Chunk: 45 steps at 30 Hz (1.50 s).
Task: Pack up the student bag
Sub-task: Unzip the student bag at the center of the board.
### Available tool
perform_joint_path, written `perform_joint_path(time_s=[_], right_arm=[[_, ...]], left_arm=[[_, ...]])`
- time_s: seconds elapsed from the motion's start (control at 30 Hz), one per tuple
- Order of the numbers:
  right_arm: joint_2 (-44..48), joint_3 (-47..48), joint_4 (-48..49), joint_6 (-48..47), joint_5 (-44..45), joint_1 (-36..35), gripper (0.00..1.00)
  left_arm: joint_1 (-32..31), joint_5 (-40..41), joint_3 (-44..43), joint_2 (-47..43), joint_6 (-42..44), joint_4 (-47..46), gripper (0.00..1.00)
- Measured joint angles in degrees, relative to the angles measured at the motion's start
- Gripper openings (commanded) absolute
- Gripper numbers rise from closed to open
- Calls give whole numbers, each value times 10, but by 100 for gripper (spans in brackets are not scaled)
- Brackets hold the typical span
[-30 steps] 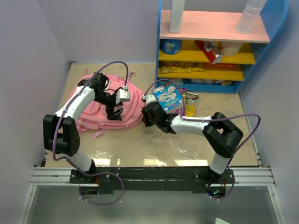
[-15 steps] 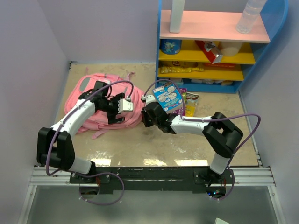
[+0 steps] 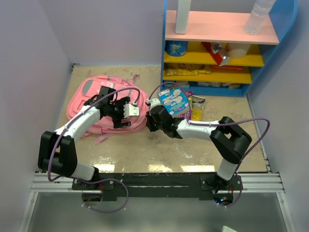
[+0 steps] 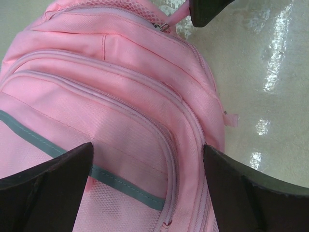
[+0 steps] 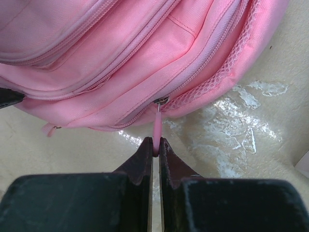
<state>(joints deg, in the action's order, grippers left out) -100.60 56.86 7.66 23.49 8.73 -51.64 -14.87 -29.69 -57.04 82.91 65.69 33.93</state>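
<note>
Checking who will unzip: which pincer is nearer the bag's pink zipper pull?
Right. The right pincer is shut on the zipper pull at the edge of the bag; the left pincer hangs open over its front pockets.

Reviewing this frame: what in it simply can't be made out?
Inside the student bag: all views, zippers look closed.
Print on the blue-and-white packet: top view, too small.
Goods on the yellow shelf: top view, too small to identify.
Bag's grey-striped front: left wrist view, cut by the frame edge and the left gripper itself.
</note>
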Motion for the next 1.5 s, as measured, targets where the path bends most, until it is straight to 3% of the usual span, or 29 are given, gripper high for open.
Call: perform_joint_path(time_s=[0.1, 0.2, 0.4, 0.43, 0.6, 1.1, 1.5], right_arm=[[5, 0, 0, 0, -7, 0, 0], [10, -1, 0, 0, -9, 0, 0], [12, -7, 2, 0, -10, 0, 0], [12, -7, 3, 0, -10, 0, 0], [12, -10, 10, 0, -12, 1, 0], [12, -10, 11, -6, -7, 1, 0], [12, -10, 13, -14, 37, -38, 0]], left_arm=[[0, 2, 0, 1, 0, -2, 100], [0, 3, 1, 3, 1, -4, 92], [-2, 7, 0, 21, -5, -5, 46], [-2, 6, -1, 27, -7, -4, 33], [-3, 10, -28, 46, -25, 3, 1], [-1, -1, -53, 22, -98, 12, 0], [2, -27, -72, -8, -215, -17, 0]])
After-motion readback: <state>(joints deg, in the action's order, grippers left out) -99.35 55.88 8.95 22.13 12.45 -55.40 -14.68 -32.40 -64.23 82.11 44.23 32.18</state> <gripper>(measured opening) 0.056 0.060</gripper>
